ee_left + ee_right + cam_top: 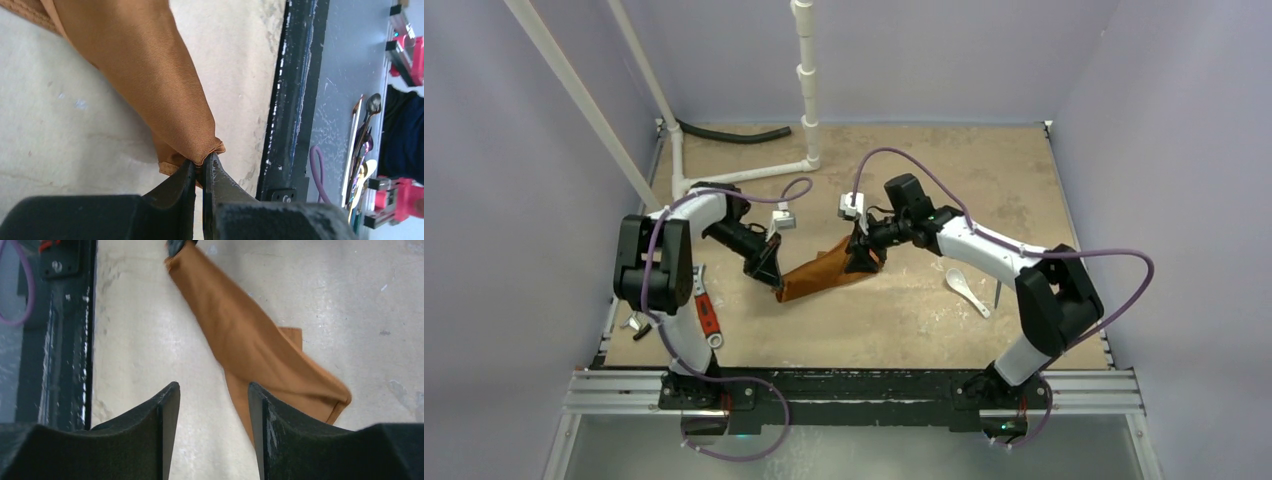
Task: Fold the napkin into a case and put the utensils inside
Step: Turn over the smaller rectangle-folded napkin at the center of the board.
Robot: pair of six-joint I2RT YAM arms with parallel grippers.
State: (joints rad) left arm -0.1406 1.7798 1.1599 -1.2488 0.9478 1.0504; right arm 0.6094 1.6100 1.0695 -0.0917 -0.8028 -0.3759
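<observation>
The napkin [824, 275], a rust-orange, slightly shiny cloth, lies gathered into a long narrow band near the middle of the sandy-brown table [904, 340], running in the top view from about 8 o'clock up to 2 o'clock. My left gripper [200, 160] sits at the 8 o'clock end with its jaws pressed together on a hemmed corner of the cloth, a tight pinch with only fabric between the tips. My right gripper [212, 390] is over the 2 o'clock end with its jaws standing well apart and nothing between them; from its wrist camera the cloth runs away beyond the fingertips and passes behind the one at 3 o'clock, and I cannot tell whether it touches the cloth. The small white plastic spoon [969, 291] and the thin grey-blue utensil [997, 294] lie loose on the table at roughly 4 o'clock from the napkin, well apart from it, just beside the right arm. I judge that I am in the folding step: the band is loose and rumpled, not yet a flat pouch, and no utensil is inside. The next move, as I see it, calls for the right gripper to take a fresh hold on a free edge while the left keeps its corner pinned, then lay that edge over squarely so an opening is left facing the spoon.
</observation>
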